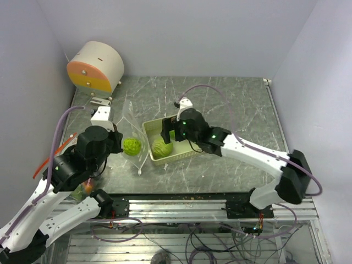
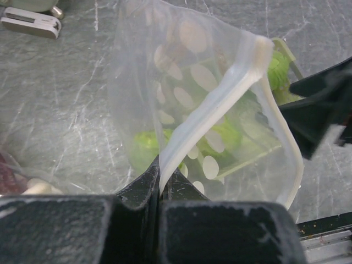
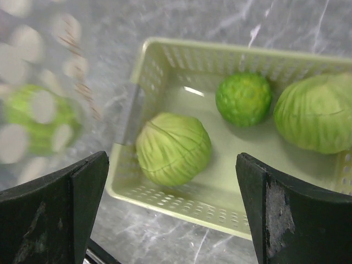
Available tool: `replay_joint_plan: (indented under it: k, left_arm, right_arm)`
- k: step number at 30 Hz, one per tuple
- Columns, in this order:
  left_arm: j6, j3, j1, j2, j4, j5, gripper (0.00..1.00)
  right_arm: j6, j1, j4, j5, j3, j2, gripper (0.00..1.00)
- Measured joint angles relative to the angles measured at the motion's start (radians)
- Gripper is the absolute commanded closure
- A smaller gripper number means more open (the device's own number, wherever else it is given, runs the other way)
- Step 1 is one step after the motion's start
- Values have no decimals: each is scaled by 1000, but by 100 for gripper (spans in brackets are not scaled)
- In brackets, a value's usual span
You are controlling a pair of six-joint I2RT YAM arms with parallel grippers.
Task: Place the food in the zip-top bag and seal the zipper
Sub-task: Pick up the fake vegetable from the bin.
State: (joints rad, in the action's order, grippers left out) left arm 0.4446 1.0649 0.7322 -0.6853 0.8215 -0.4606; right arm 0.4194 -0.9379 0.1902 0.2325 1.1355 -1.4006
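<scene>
Clear zip-top bag [image 2: 165,82] beside the basket [image 3: 181,212], rim clamped by the left gripper [image 2: 163,184]; right gripper [image 3: 171,165], spread over the basket's cabbage [image 3: 173,144], risks jamming it in the narrow mouth.

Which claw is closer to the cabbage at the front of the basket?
Right. The right gripper hovers open above the cabbage; the left gripper pinches the bag by its rim, off beside the basket.
</scene>
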Motion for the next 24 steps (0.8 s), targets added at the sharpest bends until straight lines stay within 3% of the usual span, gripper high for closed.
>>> replay_joint_plan:
  k: [14, 16, 18, 19, 20, 22, 24]
  left_arm:
    - [1, 22, 0, 82, 70, -25, 93]
    - [1, 15, 0, 79, 69, -20, 93]
    - [1, 8, 0, 74, 65, -13, 93]
    - [1, 5, 0, 70, 64, -10, 93]
    - [1, 0, 0, 67, 62, -7, 93]
    - [1, -6, 0, 61, 60, -5, 93]
    - [1, -11, 0, 55, 59, -4, 93]
  right_arm:
    - [35, 12, 34, -119, 94, -403, 0]
    - [50, 14, 29, -145, 95, -435, 5]
    - [55, 13, 25, -154, 101, -443, 22]
    - [55, 14, 25, -155, 104, -443, 42]
    - [55, 14, 24, -157, 105, -443, 55]
    - [55, 16, 26, -159, 105, -442, 71]
    - [55, 16, 27, -155, 105, -440, 77]
